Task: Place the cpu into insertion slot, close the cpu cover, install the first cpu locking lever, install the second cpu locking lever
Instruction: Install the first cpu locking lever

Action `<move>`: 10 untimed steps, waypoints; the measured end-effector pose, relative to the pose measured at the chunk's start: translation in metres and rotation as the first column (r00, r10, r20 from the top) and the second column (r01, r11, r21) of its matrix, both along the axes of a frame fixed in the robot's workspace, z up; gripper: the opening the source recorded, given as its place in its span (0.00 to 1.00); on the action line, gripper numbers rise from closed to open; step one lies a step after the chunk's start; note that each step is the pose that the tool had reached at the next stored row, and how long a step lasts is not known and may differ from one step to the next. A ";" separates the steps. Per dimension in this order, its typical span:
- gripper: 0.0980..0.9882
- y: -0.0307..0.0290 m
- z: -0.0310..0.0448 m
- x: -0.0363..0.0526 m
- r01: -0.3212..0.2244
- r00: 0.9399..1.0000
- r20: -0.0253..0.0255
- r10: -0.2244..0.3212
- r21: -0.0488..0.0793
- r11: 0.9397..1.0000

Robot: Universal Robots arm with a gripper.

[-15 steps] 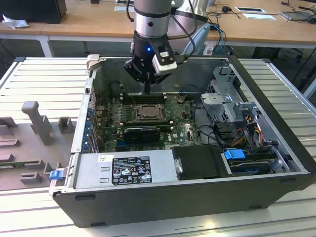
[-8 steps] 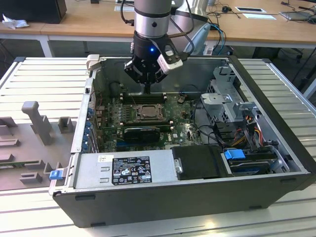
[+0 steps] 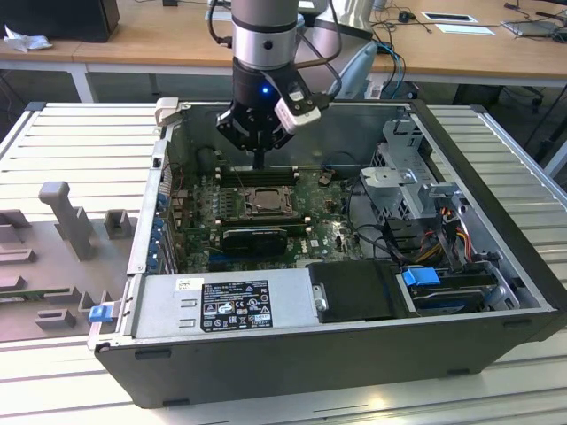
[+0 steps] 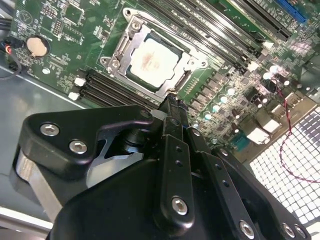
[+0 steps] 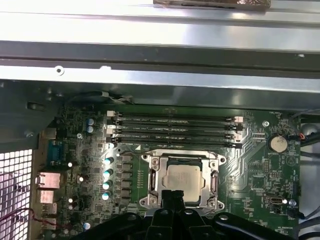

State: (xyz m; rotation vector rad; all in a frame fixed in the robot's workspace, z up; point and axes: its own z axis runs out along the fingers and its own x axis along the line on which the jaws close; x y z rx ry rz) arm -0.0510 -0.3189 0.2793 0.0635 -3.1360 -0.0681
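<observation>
Exterior view: computer case (image 3: 310,363) on ribbed metal table (image 3: 71,133) (wooden desks (image 3: 159,35) behind); end effector (image 3: 259,166) pressed together.

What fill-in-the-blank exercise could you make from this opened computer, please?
1. The circuit board around the cpu is ____ in colour.
2. The cpu cover is not open but ____.
3. The gripper reaches down ____ the computer case.
Missing words: green; closed; into.
</observation>
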 end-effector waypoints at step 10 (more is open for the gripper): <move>0.01 0.0000 -0.0065 -0.0280 -0.020 1.000 0.001 0.020 0.003 1.000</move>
